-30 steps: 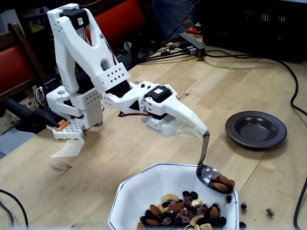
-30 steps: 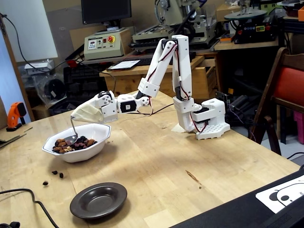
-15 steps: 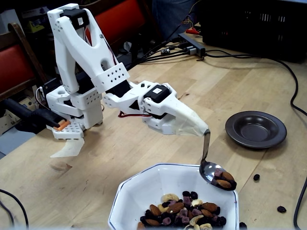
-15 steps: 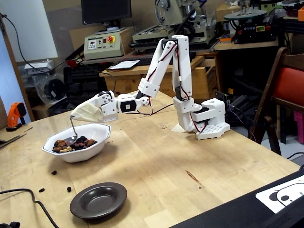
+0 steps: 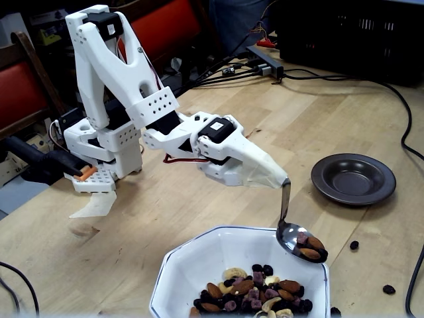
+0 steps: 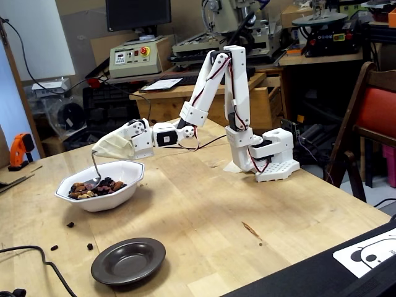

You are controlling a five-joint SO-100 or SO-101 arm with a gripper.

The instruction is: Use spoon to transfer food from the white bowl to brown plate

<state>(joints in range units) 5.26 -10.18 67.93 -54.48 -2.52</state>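
The counter (image 5: 199, 199) carries all items; positions below are referenced to the white bowl (image 5: 199, 262).

1. White bowl: holds the bulk of the food (image 5: 255, 291). In the other fixed view the white bowl (image 6: 117, 185) sits beyond the brown plate (image 6: 129, 260), the two well apart.
2. Arm and claw (image 5: 281, 183): the arm reaches from its base toward the bowl. The claw is covered in white wrapping; it appears to be pinching the handle of the spoon (image 5: 298, 242), though the fingers themselves are hidden, so the closure cannot be confirmed.
3. Brown plate (image 5: 353, 177): empty, beyond the bowl's rim on the right.
4. Spoon: loaded with several pieces, its oval part raised at the bowl's right rim.
5. Stray pieces (image 5: 388, 289): a few lie on the counter just outside the bowl, toward the plate.

Task status, as a judgement: the scoop is complete; carrying the load to the plate and tipping it remain. Nothing has reached the plate.

View differences: the close fixed view resolves the spoon's contents and the food types. The wide fixed view shows the full arm, its base, and the gap between bowl and plate.
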